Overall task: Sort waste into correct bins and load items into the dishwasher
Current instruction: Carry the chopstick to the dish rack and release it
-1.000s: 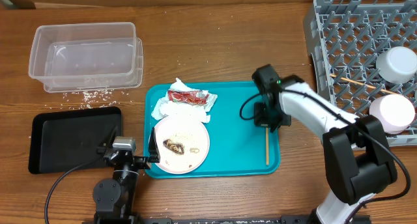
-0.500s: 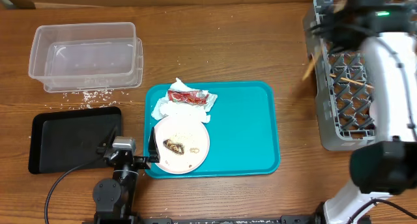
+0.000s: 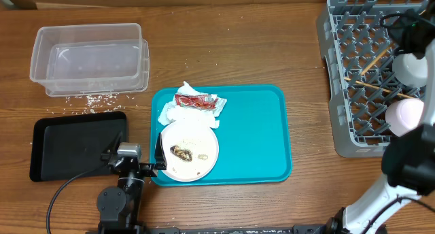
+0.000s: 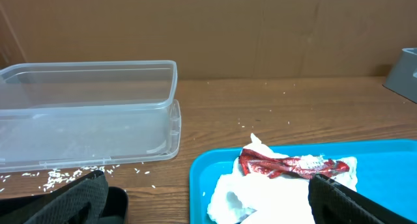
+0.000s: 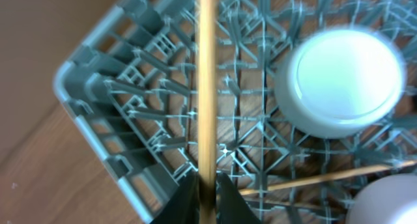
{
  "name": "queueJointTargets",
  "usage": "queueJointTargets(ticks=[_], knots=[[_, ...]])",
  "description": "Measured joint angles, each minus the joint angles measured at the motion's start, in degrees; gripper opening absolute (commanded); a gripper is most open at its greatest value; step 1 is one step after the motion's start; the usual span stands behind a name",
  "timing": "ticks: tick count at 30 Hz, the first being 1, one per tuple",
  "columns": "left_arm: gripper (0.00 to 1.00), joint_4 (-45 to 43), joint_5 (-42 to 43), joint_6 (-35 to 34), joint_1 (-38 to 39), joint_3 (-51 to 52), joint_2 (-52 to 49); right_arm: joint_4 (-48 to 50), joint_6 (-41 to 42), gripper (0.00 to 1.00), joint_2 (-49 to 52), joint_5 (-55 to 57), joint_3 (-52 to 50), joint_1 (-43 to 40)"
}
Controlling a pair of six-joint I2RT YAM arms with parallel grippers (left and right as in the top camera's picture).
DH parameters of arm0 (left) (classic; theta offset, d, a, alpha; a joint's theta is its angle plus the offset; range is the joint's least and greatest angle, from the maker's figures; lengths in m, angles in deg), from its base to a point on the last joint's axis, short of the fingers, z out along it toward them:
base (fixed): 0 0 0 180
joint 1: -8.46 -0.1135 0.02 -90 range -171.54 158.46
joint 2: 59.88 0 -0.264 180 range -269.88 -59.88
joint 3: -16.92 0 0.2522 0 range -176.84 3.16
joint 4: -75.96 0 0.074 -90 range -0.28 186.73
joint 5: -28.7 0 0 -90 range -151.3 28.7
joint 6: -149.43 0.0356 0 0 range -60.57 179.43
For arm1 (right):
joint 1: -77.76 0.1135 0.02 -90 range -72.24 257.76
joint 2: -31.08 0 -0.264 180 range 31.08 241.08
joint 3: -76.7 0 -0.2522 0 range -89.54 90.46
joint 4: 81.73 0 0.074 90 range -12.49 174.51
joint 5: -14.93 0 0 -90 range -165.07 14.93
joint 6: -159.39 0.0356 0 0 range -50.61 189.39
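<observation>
Right gripper (image 5: 207, 193) opening on chopstick (image 5: 207, 81), over grey rack (image 5: 124, 113). White bowl (image 5: 345, 81) sits at chopstick's 2 o'clock. Left gripper (image 4: 215, 198) fingers spread, empty; napkin (image 4: 260, 188) at its 2 o'clock.

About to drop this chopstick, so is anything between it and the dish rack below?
Nothing visible. The chopstick in the right gripper hangs over bare dish rack lattice; the white bowl and the other chopstick lie off to one side.
</observation>
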Motion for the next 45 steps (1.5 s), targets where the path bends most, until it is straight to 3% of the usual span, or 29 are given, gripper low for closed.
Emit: queueJointTargets(ticks=[3, 5, 13, 21, 22, 23, 24, 30, 36, 45], knots=[[1.0, 0.0, 0.0, 0.0, 0.0, 0.0, 0.0, -0.42, -0.52, 0.36, 3.19, -0.2, -0.04, 0.04], [1.0, 0.0, 0.0, 0.0, 0.0, 0.0, 0.0, -1.16, -0.26, 0.44, 4.37, -0.26, -0.07, 0.04], [1.0, 0.0, 0.0, 0.0, 0.0, 0.0, 0.0, -5.7, -0.39, 0.5, 3.87, -2.05, -0.07, 0.04], [1.0, 0.0, 0.0, 0.0, 0.0, 0.0, 0.0, -12.35, -0.74, 0.64, -7.74, -15.41, -0.07, 0.04], [1.0, 0.0, 0.0, 0.0, 0.0, 0.0, 0.0, -13.27, -1.11, 0.68, -9.92, -16.5, -0.07, 0.07], [1.0, 0.02, 0.0, 0.0, 0.0, 0.0, 0.0, -14.27, -1.49, 0.87, -12.61, -17.38, -0.07, 0.11], [1.0, 0.0, 0.0, 0.0, 0.0, 0.0, 0.0, -15.26, -1.55, 1.0, -15.23, -17.7, -0.04, 0.11], [1.0, 0.0, 0.0, 0.0, 0.0, 0.0, 0.0, -22.4, -2.67, 1.0, -24.85, -14.82, 0.52, 0.11], [1.0, 0.0, 0.0, 0.0, 0.0, 0.0, 0.0, -28.37, -2.95, 1.0, -22.75, -15.5, 0.33, 0.09], [1.0, 0.0, 0.0, 0.0, 0.0, 0.0, 0.0, -24.04, -3.1, 1.0, -22.36, -15.08, 0.26, 0.11]])
